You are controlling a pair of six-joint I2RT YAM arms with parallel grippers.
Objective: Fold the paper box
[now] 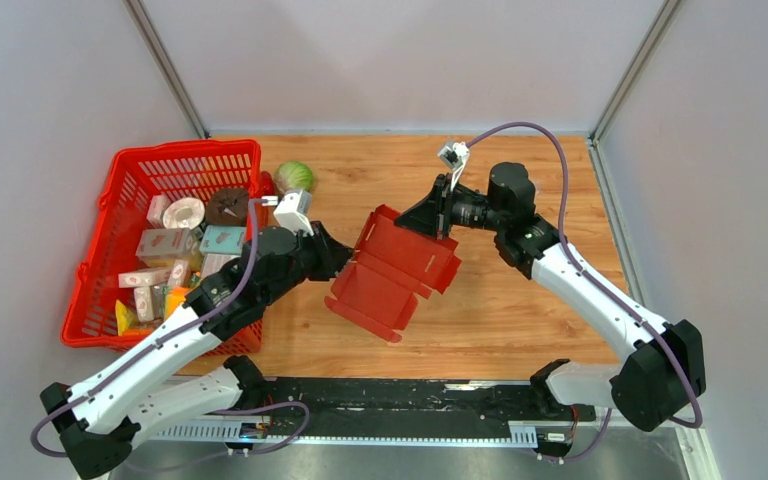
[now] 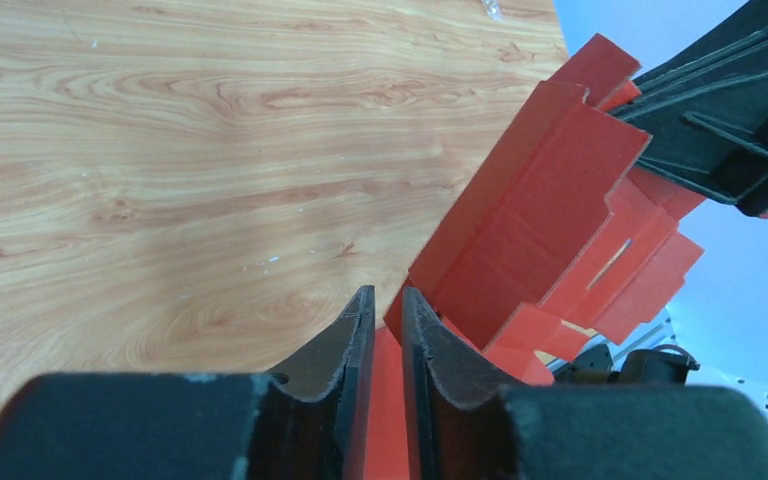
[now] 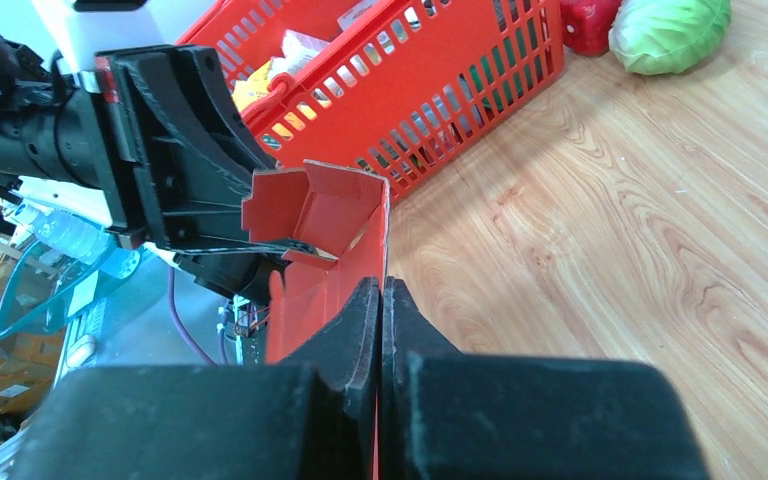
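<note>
The paper box (image 1: 392, 270) is a red die-cut cardboard sheet, partly folded with walls and flaps raised, held tilted above the middle of the wooden table. My left gripper (image 1: 345, 262) is shut on its left edge; in the left wrist view the cardboard (image 2: 540, 220) runs between my gripper's (image 2: 385, 310) jaws. My right gripper (image 1: 430, 222) is shut on the upper right flap; in the right wrist view my gripper (image 3: 380, 295) pinches a thin red wall of the box (image 3: 320, 210), with the left gripper's fingers (image 3: 190, 150) behind it.
A red plastic mesh basket (image 1: 190, 150) with several small cartons stands at the left, close behind my left arm. A green cabbage (image 1: 296, 177) and a small red item (image 1: 266, 183) lie to the right of it. Grey walls enclose the table.
</note>
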